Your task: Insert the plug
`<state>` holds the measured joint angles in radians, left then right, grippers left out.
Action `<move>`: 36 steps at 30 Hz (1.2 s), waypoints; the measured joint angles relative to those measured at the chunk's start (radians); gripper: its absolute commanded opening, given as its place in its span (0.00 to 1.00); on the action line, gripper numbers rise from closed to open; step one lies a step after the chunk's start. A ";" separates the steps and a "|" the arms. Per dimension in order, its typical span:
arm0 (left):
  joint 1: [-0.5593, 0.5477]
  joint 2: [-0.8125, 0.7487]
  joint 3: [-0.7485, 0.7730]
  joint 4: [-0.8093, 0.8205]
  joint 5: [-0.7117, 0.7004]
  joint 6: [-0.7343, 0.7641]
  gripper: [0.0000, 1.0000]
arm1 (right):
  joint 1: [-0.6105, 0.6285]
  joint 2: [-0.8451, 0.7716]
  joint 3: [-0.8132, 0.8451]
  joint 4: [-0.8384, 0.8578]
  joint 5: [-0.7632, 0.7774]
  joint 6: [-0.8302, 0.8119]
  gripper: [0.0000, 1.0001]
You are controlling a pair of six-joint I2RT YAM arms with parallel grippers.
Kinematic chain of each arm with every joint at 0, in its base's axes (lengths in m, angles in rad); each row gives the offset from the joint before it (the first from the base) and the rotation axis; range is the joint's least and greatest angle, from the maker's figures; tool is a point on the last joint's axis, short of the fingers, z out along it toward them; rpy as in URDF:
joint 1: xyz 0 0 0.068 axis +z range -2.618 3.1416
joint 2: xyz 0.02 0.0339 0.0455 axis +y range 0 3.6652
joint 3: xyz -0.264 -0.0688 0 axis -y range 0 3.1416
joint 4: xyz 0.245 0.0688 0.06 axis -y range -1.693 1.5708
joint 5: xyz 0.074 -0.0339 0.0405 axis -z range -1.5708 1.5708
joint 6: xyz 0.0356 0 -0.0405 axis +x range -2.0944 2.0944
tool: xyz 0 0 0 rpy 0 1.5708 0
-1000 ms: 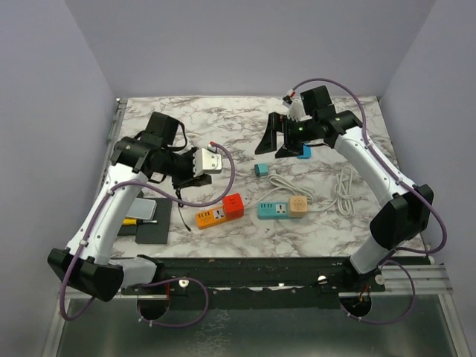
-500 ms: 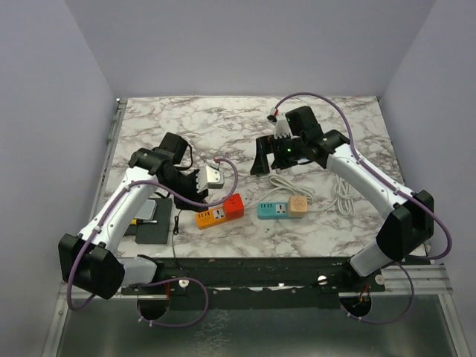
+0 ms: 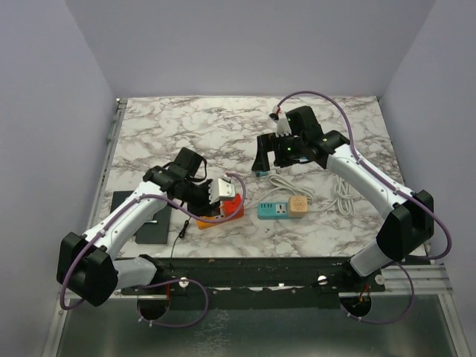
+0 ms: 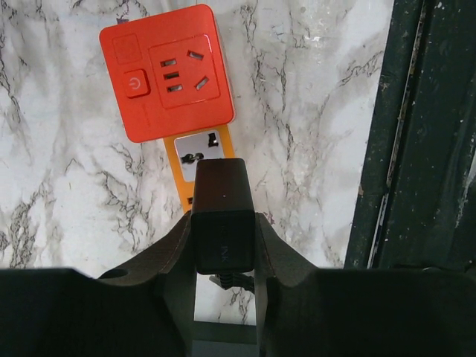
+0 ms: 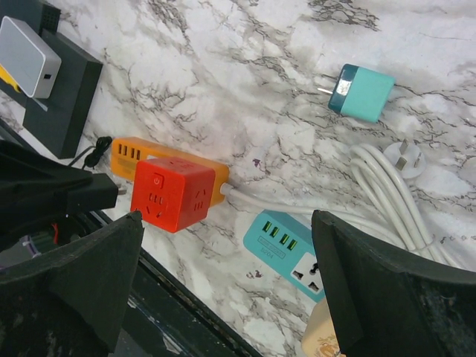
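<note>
Black plug: pinched narrow in left gripper, lowered just left of centre of top view. Hung over orange strip, just below red cube. Not yet seated; descent judged next. Right gripper gaped wide, empty, upper centre.

Bright even light, soft shadows, crisp detail, left hand dark in foreground
</note>
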<state>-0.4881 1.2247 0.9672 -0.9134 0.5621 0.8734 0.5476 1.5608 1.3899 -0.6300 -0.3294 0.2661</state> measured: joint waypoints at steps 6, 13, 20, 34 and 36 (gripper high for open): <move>-0.068 0.017 -0.019 0.062 -0.073 -0.033 0.00 | 0.000 -0.005 -0.005 -0.001 0.037 0.016 1.00; -0.139 0.053 -0.033 0.093 -0.179 -0.081 0.00 | 0.000 -0.019 -0.006 -0.004 0.072 0.026 1.00; -0.195 0.074 -0.033 0.119 -0.264 -0.126 0.00 | 0.000 -0.021 -0.006 -0.009 0.082 0.030 1.00; -0.212 0.087 -0.049 0.162 -0.318 -0.157 0.00 | 0.000 -0.031 -0.006 -0.010 0.083 0.031 1.00; -0.216 0.087 -0.056 0.167 -0.317 -0.161 0.00 | 0.000 -0.031 -0.006 -0.010 0.083 0.032 1.00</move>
<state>-0.7036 1.3113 0.9108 -0.7464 0.2447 0.7128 0.5480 1.5295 1.3834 -0.6399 -0.2466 0.2985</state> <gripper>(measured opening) 0.301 0.998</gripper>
